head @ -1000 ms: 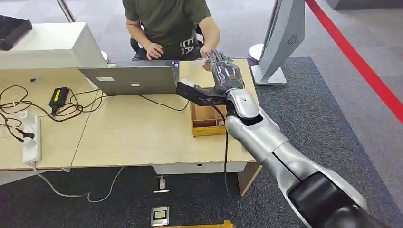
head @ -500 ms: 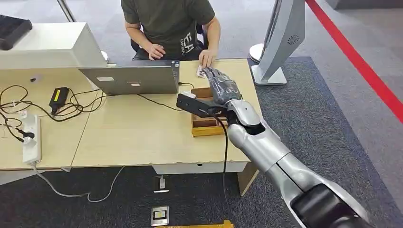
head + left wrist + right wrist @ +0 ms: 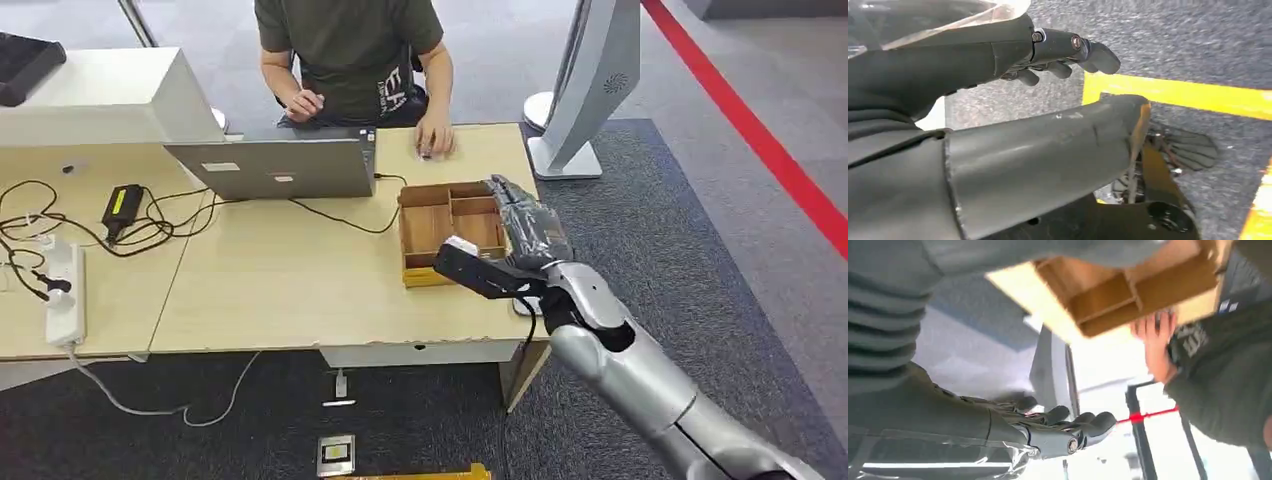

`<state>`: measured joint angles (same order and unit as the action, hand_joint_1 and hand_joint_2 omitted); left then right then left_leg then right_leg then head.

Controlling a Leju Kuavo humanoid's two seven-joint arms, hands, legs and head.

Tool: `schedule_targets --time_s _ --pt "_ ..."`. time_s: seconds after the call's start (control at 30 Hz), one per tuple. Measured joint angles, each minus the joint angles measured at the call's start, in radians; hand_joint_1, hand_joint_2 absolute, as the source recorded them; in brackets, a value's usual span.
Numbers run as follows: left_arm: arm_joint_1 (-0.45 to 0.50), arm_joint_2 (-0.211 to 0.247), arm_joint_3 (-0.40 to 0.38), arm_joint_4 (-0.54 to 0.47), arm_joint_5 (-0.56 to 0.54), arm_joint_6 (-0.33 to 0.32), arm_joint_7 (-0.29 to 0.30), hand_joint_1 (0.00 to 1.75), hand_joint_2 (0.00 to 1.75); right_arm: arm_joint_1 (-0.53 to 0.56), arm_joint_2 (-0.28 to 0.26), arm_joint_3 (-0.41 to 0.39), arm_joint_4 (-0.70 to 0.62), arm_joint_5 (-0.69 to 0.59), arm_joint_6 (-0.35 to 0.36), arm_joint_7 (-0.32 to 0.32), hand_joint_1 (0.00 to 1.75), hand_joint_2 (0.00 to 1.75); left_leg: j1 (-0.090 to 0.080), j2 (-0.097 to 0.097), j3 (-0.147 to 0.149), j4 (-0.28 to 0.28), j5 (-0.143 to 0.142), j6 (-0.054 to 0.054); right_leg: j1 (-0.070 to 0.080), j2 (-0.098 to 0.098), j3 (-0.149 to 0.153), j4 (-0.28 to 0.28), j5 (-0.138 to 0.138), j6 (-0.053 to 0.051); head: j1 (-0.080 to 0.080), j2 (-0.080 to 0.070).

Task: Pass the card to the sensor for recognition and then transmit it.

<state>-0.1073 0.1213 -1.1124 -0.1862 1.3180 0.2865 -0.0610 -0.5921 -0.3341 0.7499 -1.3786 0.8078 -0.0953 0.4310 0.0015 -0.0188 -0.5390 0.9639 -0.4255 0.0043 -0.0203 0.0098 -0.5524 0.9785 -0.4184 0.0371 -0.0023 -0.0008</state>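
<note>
The right robot hand (image 3: 527, 230) hangs over the counter's (image 3: 280, 290) right edge, just beside the divided wooden tray (image 3: 445, 230). Its fingers (image 3: 1083, 424) are stretched out and apart, holding nothing. At the far edge near the right corner, a seated person's hand (image 3: 436, 137) presses flat on the counter; the card appears to lie under it, though it is too covered to tell for sure. A grey laptop (image 3: 275, 165) stands open along the far edge. Cables and a power strip (image 3: 62, 290) lie at the left end. The left robot hand (image 3: 1013, 55) hangs by grey carpet and a yellow floor stripe (image 3: 1178, 95), fingers loosely extended and holding nothing.
</note>
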Motion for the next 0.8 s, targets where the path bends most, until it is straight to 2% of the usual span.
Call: schedule_targets --time_s 0.07,0.2,0.23,0.27,0.3,0.37,0.57,0.8 --pt "0.000 0.000 0.003 0.000 0.005 -0.001 -0.027 0.00 0.00 0.030 -0.033 0.008 -0.044 0.084 -0.039 0.026 0.00 1.75 0.000 0.000 0.000 0.000 0.000 0.000 0.000 0.000 0.000 0.000 0.000 0.000 0.000 0.000" --pt "0.000 0.000 0.006 0.000 0.007 -0.008 -0.048 0.00 0.00 0.067 -0.060 0.020 -0.078 0.236 -0.081 0.053 0.00 1.75 0.001 0.000 0.000 0.000 0.000 0.000 0.001 0.000 0.000 0.000 0.000 0.000 0.000 0.000" --pt "0.000 0.000 0.006 0.000 0.008 -0.010 -0.049 0.00 0.00 0.088 -0.065 0.022 -0.085 0.332 -0.087 0.060 0.00 1.75 0.001 0.000 0.000 0.000 0.000 0.000 0.001 0.000 0.001 0.000 0.000 0.000 0.000 0.000" --pt "0.000 0.000 0.008 0.000 0.008 -0.012 -0.050 0.00 0.00 0.107 -0.067 0.027 -0.086 0.465 -0.082 0.060 0.00 1.75 0.001 0.000 0.000 0.000 0.000 0.000 0.001 0.000 0.001 0.000 0.000 0.000 0.001 0.000" --pt "0.000 0.000 0.010 0.000 0.008 -0.014 -0.049 0.00 0.00 0.119 -0.067 0.033 -0.086 0.541 -0.072 0.057 0.00 1.75 0.001 0.000 -0.001 0.000 0.000 0.000 0.001 0.000 0.001 0.000 0.000 0.000 0.001 0.000" --pt "-0.002 0.000 0.012 0.000 0.008 -0.017 -0.049 0.00 0.00 0.128 -0.063 0.043 -0.081 0.603 -0.047 0.049 0.00 1.75 0.001 0.000 -0.001 -0.001 0.000 0.000 0.001 0.000 0.001 0.000 0.000 0.000 0.001 0.000" --pt "-0.003 0.000 0.014 0.000 0.004 -0.026 -0.044 0.00 0.00 0.136 -0.036 0.058 -0.055 0.603 0.003 0.020 0.00 1.75 0.001 0.000 -0.001 -0.001 0.000 0.000 0.001 0.000 0.001 0.000 0.000 0.000 0.001 0.000" --pt "-0.004 0.000 0.014 0.000 -0.021 -0.045 -0.026 0.00 0.00 0.119 0.018 0.067 0.027 0.549 0.028 -0.055 0.00 1.75 0.001 0.000 -0.001 -0.001 0.000 0.000 0.001 0.000 0.001 0.001 0.000 0.000 0.001 0.000"
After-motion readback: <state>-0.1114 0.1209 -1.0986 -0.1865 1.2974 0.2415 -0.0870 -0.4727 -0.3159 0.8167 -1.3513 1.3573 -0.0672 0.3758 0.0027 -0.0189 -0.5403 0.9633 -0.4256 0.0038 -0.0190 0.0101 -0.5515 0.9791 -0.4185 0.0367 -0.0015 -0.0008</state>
